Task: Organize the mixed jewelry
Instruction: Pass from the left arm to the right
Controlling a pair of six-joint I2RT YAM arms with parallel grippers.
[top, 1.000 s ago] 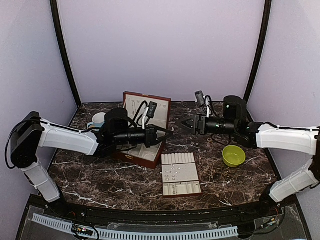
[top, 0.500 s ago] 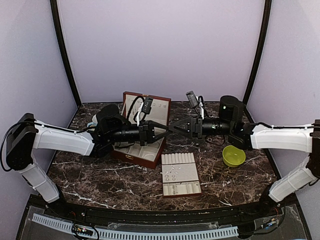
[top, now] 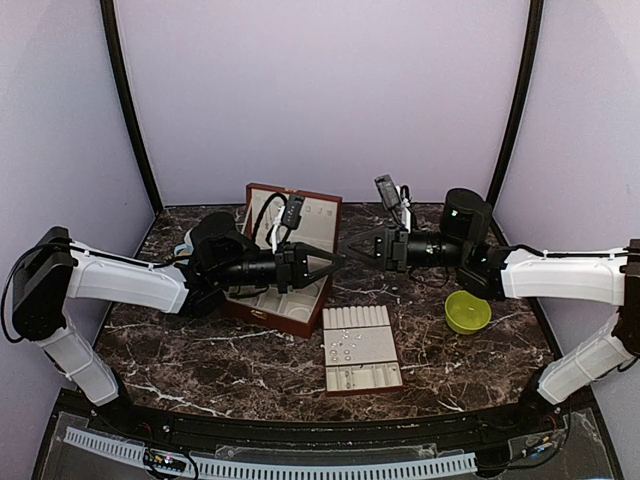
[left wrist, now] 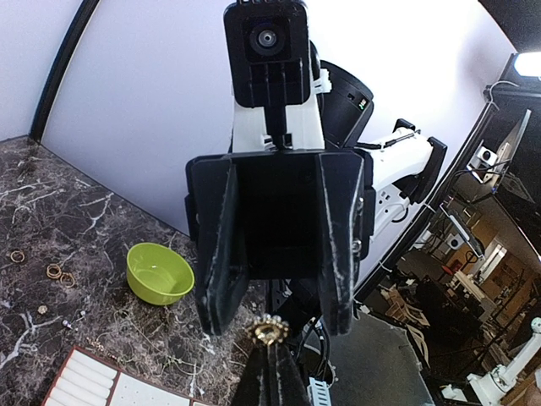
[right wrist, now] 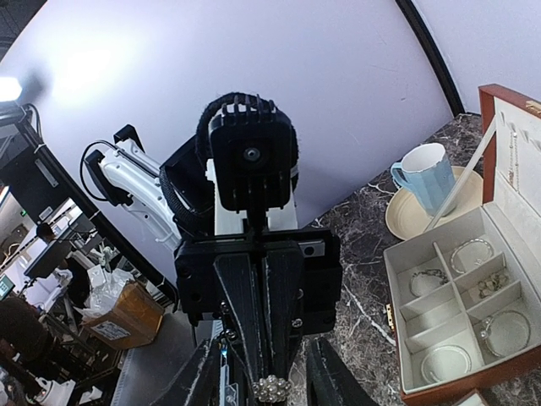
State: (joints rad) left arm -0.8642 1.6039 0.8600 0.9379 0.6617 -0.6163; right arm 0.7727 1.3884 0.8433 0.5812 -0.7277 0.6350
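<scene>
Top view first: both arms reach in over the counter [top: 200, 362] and meet in mid-air, just above the right edge of the open jewelry box [top: 272, 313]. The left tool [top: 330, 262] points right and the right tool [top: 358, 246] points left, so they're nearly tip to tip. The piece between them is too tiny to make out from up here. In front of the box is the cream ring tray [top: 372, 378], which has a few small silvery bits [top: 345, 352] on it. The green bowl [top: 467, 311] sits off to the right.

Left wrist cam: the left tool [left wrist: 270, 353] is clenched on a little sparkly piece [left wrist: 270, 329], pinched right at its tip. The right tool [left wrist: 277, 315] faces the camera dead on. Its jaws are spread, one on either side of the piece and not touching it. Down on the counter there are some loose rings [left wrist: 57, 272] to the left of the green bowl [left wrist: 159, 272].

Right wrist cam: same thing from the other side. The right tool [right wrist: 266, 381] is released, with its two fingers [right wrist: 201, 376] standing apart and the sparkly piece [right wrist: 272, 389] between them, held up by the left tool [right wrist: 264, 355]. Below to the right, the box has bracelets [right wrist: 470, 250] lying in its cream compartments. A pale blue mug [right wrist: 427, 176] on a saucer [right wrist: 399, 222] stands just behind it.
</scene>
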